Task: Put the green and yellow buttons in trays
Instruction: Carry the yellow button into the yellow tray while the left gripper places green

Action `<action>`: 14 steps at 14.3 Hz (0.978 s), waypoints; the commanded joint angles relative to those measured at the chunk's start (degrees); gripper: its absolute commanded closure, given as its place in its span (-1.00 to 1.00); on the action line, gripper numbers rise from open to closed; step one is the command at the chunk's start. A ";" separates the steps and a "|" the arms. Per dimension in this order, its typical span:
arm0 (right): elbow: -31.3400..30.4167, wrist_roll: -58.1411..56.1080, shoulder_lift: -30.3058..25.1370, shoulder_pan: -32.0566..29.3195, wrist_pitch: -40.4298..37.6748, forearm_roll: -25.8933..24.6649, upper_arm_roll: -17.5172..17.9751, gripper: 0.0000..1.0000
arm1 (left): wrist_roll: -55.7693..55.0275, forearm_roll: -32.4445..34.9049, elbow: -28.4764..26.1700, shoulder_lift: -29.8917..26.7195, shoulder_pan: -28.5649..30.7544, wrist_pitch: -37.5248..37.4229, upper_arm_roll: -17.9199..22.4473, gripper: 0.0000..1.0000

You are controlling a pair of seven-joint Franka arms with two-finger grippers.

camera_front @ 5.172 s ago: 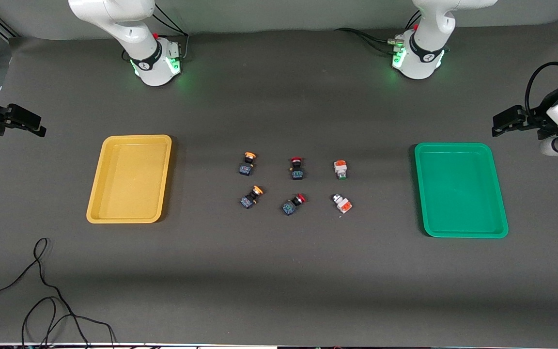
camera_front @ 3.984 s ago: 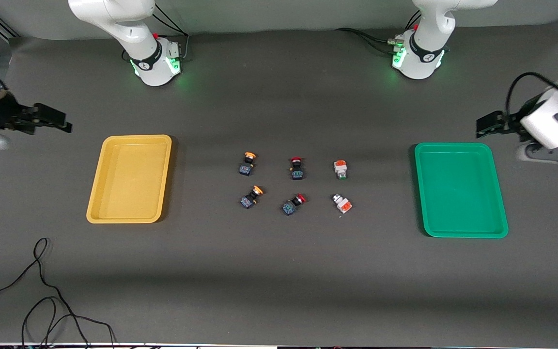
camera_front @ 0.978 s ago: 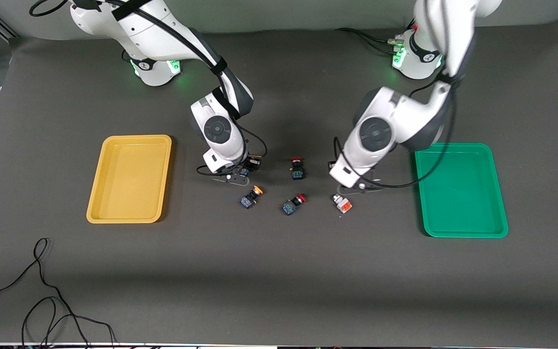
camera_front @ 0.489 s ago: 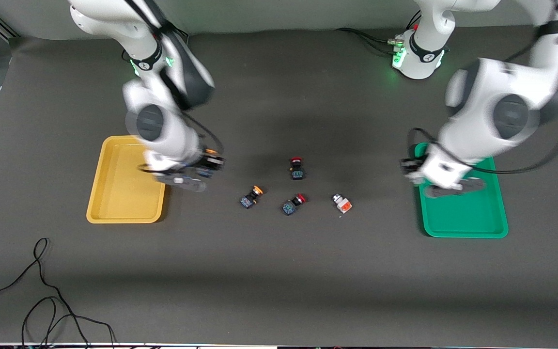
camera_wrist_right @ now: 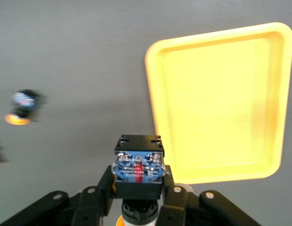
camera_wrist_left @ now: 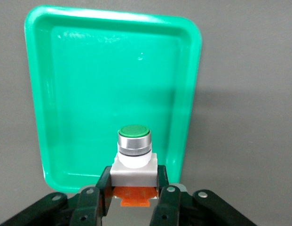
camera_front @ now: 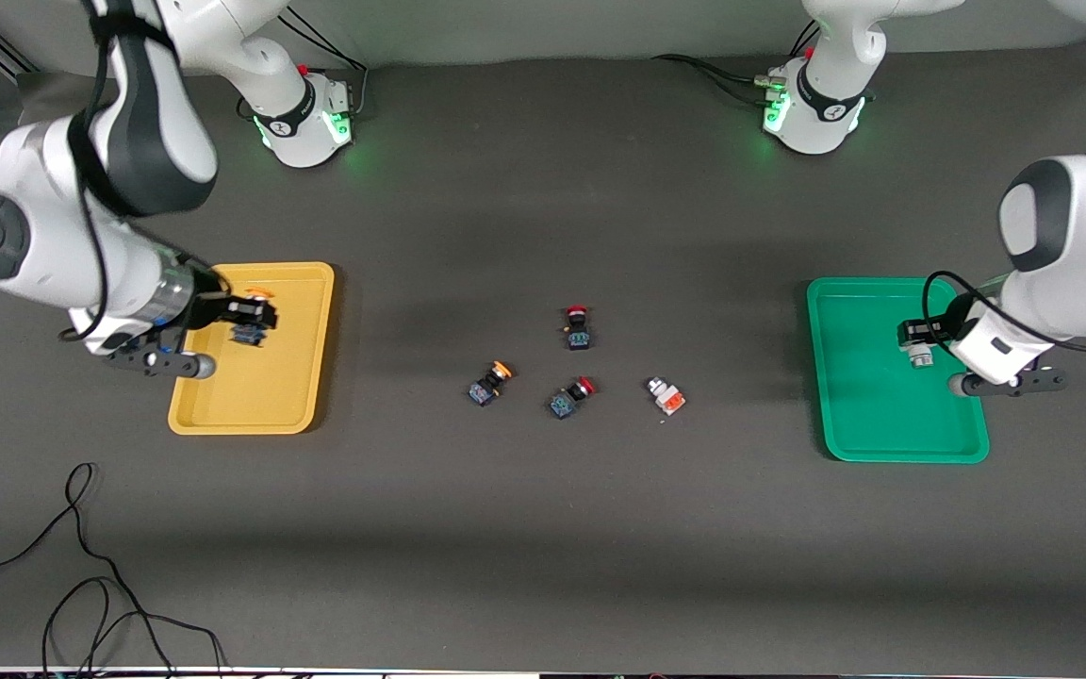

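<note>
My right gripper is shut on a yellow button with a black-blue body, held over the yellow tray, which also shows in the right wrist view. My left gripper is shut on a green button with a white-and-orange body, held over the green tray, which also shows in the left wrist view. A second yellow button and a second green button lie on the table between the trays.
Two red-capped switches lie between the trays: one farther from the front camera, one nearer, beside the loose yellow button. A black cable loops on the table at the front, toward the right arm's end.
Both arms came in, each took the farther button of its pair, and carried it outward. The right gripper now hangs over the yellow tray, the left over the green tray.
</note>
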 commanded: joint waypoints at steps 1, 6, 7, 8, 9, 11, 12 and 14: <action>-9.46 -7.78 2.28 0.81 10.34 0.41 -3.75 1.00 | 0.49 1.39 -6.97 2.61 0.28 9.11 -0.84 0.56; -19.95 -14.63 9.66 -1.46 27.60 0.50 -3.93 1.00 | 0.49 1.56 -7.77 10.27 0.28 16.87 -0.76 0.52; -20.39 -16.83 10.02 -3.65 28.48 0.58 -3.85 1.00 | 0.49 1.74 -7.60 10.97 0.28 17.14 -0.76 0.45; -20.74 -19.81 10.29 -5.59 29.45 0.67 -3.85 1.00 | 0.57 1.83 -7.34 11.41 0.28 17.14 -0.76 0.24; -20.66 -22.28 11.07 -7.26 29.81 1.20 -3.85 1.00 | 0.57 1.83 -7.16 11.42 0.28 17.05 -0.76 -0.46; -20.48 -22.22 11.78 -8.16 29.98 1.38 -3.85 -0.29 | 0.66 1.83 -6.90 11.33 0.28 16.61 -0.76 -0.94; -20.39 -22.04 11.52 -7.90 29.72 2.77 -3.85 -0.98 | 0.66 1.91 -6.03 11.24 0.28 15.92 -0.76 -0.99; -19.35 -21.87 10.30 -7.45 28.33 4.28 -3.58 -1.00 | 0.66 1.91 -4.01 10.19 0.36 12.59 -0.76 -0.99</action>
